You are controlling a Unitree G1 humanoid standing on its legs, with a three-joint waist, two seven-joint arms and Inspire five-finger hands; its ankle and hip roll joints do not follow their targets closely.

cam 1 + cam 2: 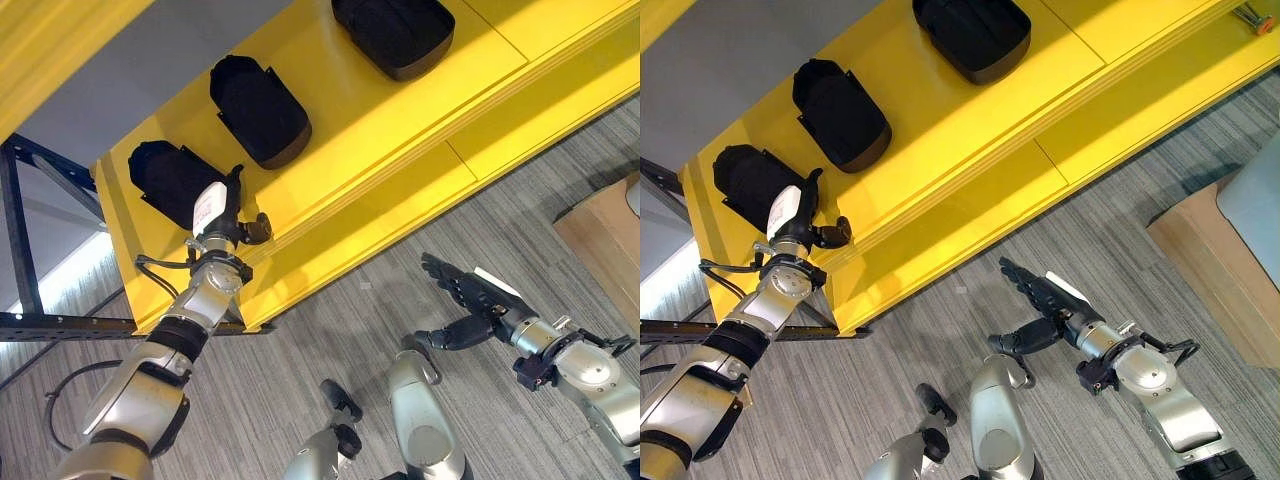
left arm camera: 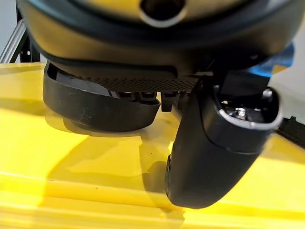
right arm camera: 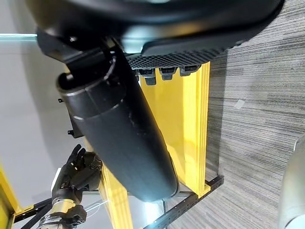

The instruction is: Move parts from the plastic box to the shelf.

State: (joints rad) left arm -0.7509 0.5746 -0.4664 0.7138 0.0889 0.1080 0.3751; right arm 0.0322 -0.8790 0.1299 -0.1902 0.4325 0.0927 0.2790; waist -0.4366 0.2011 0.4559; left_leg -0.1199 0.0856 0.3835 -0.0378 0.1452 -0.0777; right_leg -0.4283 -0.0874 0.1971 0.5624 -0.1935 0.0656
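- Left-most part (image 1: 168, 178) down on the yellow shelf (image 1: 370, 150), near its left end; two more parts, middle (image 1: 258, 108) and right (image 1: 395, 35), in a row along the same board, apart from one another.
- Left hand (image 1: 225, 212) up against the near edge of that left-most part, fingers straight rather than wrapped round it, thumb (image 2: 209, 148) standing clear to the side over the shelf's front edge; grips nothing, as far as the views tell.
- Right hand (image 1: 462, 300) low over the floor, well apart from the shelf, fingers spread and empty.
- Risk, as a judgement: on pulling back, could catch the part with a fingertip and drag it toward the front edge, or tip it off; a thumb snag on the shelf lip could jolt the board.
- Also worth care: little shelf left beyond the part on the left, so a sideways nudge might push it over the end.
- Shelf top smooth and glossy, likely slippery under hard plastic.
- Grey carpet (image 1: 400, 300) below; dark metal frame (image 1: 14, 215) at far left; brown box (image 1: 600, 235) at right.
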